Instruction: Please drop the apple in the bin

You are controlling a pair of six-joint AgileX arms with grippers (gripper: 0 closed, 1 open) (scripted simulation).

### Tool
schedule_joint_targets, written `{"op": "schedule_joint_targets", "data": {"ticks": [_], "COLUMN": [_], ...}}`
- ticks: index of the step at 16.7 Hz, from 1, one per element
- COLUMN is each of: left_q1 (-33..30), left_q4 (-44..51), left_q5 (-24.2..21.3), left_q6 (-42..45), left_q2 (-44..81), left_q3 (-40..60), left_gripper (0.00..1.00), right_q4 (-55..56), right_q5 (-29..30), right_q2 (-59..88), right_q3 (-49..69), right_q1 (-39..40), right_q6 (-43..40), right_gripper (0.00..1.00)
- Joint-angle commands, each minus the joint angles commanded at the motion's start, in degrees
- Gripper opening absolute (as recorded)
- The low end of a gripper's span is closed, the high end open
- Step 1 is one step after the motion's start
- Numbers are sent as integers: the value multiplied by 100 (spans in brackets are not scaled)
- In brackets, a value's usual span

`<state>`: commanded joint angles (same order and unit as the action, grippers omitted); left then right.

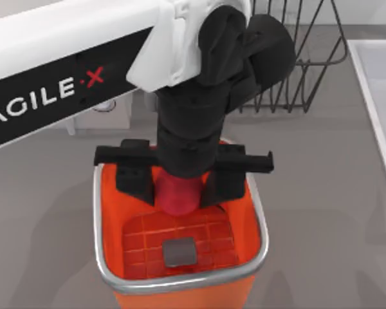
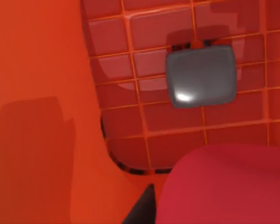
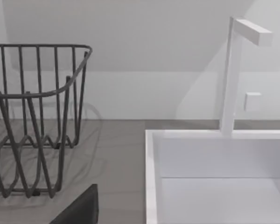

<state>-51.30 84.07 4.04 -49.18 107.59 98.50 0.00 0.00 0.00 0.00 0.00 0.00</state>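
My left gripper (image 1: 178, 187) hangs over the bin (image 1: 262, 225), its two black fingers (image 1: 134, 174) pinching the apple (image 1: 177, 193) at its widest girth, one finger at 9 o'clock of the fruit and one at 3 o'clock. The apple sits just inside the bin's opening, toward the 12 o'clock wall, with the gridded floor well below it. In my left wrist view the apple (image 2: 228, 186) bulges red close under the camera, and past it lie the orange floor and the small grey square (image 2: 201, 77).

I judge the apple light, rigid and smooth-skinned, so it could slip if squeezed off-centre; a hold across the middle, as now, suits it best. It should bruise little from a short fall, and once let go it may roll on the floor grid.

Farther off, at 1 o'clock of the bin, stands the black wire rack (image 1: 309, 58). At the table's right edge lies the white sink (image 3: 214, 177). My right arm is parked beside it; whether that pincer is spread I cannot tell.
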Motion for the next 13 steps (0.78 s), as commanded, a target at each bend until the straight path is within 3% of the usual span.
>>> {"op": "schedule_joint_targets", "data": {"ticks": [13], "left_q1": [105], "left_q4": [-1520], "left_q5": [-1], "left_q6": [105], "left_q2": [29], "left_q3": [-1488], "left_gripper": [0], "right_q4": [0], "right_q5": [0], "right_q2": [0], "right_q3": [0], "right_q1": [0], "right_q6": [0], "right_gripper": [100]}}
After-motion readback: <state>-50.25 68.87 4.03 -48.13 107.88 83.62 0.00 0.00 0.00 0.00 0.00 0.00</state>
